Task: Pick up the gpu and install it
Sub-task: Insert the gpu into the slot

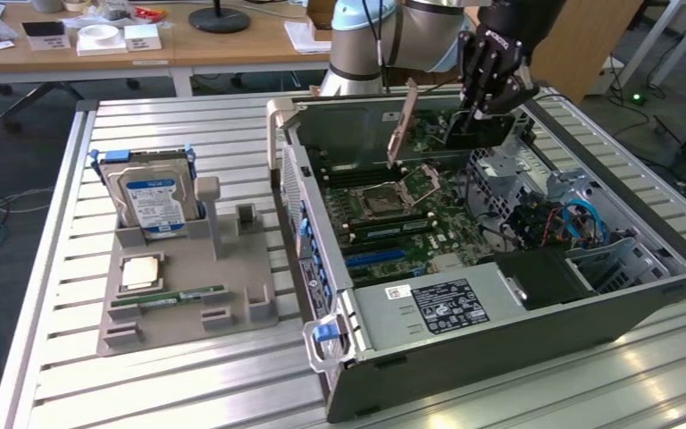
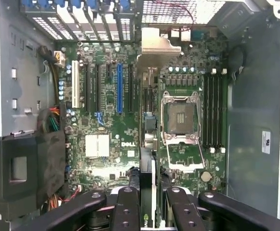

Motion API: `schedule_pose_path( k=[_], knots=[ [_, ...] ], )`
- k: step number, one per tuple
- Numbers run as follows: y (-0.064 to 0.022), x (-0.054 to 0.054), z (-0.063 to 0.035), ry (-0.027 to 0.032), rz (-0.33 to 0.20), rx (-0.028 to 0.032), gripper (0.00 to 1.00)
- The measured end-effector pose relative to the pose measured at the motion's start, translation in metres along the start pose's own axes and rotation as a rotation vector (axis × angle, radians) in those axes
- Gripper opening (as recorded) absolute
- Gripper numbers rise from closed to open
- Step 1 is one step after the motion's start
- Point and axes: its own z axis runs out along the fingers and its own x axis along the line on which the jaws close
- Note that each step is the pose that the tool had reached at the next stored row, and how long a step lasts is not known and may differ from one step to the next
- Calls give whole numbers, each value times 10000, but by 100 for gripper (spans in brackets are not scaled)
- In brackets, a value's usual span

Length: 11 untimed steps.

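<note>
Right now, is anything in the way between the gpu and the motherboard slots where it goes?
Nothing visible. The gripper holds the gpu edge-down over the open case, and the expansion slots below lie bare; the processor socket sits beside them, not across.

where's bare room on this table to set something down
Bare slats of the table lie in front of the grey holder and behind the hard drive. The near corner at the exterior view's right of the computer case is free too. Inside the case is crowded, the gripper holding the gpu above it.
</note>
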Motion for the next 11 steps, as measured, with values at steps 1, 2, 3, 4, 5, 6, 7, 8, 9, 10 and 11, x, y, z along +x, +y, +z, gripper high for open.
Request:
schedule_pose_path(
  k=[1,2,3,4,5,6,7,8,9,10,11],
  knots=[
    [1,1,1,0,1,4,26],
    [5,2,2,-2,4,36,26],
    [14,2,6,-5,0,134,26],
    [26,2,10,-10,-4,255,26],
    [41,3,15,-15,-8,384,26],
    [55,4,19,-18,-10,489,26],
    [64,6,22,-18,-12,531,26],
    [71,10,25,-20,-11,537,26],
    [79,16,27,-18,-11,538,26],
    [86,23,32,-20,-1,539,26],
    [90,29,36,-21,19,539,26]
  ],
)
